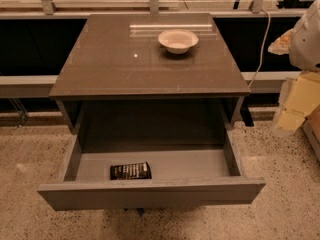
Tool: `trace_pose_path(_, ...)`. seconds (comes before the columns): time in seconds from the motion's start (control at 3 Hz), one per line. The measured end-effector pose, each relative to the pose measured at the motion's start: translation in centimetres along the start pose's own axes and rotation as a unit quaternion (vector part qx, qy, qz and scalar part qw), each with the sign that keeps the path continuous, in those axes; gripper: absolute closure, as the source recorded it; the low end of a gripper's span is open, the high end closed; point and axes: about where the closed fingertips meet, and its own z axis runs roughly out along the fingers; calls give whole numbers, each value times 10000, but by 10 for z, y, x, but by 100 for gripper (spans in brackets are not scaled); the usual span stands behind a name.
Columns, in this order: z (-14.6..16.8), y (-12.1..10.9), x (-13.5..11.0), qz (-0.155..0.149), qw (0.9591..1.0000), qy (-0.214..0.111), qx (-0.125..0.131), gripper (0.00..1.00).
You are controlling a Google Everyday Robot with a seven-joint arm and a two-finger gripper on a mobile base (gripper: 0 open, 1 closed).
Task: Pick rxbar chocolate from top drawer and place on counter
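Top drawer (150, 193) stands pulled out, with the rxbar chocolate (130, 171) lying flat on its floor just behind the front panel, left of centre, its long axis running left to right, roughly parallel to that panel. So close to the panel, the thin wrapper may slide rather than be gripped, or the panel may be struck by the tool (294, 111), which stands at the right edge, well apart from the bar, its opening not discernible. Farther back, the tabletop (125, 69) overhangs the drawer's rear and carries a white bowl (178, 40), either of which a lifted bar could clip.
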Motion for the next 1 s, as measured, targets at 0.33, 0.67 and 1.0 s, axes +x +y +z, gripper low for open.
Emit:
trace_pose_path(0.33, 5, -5, -9, -70, 10000, -45, -14, 0)
trace_pose_path(0.67, 48, -40, -74, -539, 9977, -308, -286, 0)
trace_pose_path(1.0, 91, -62, -142, -920, 9928, -444, -619, 0)
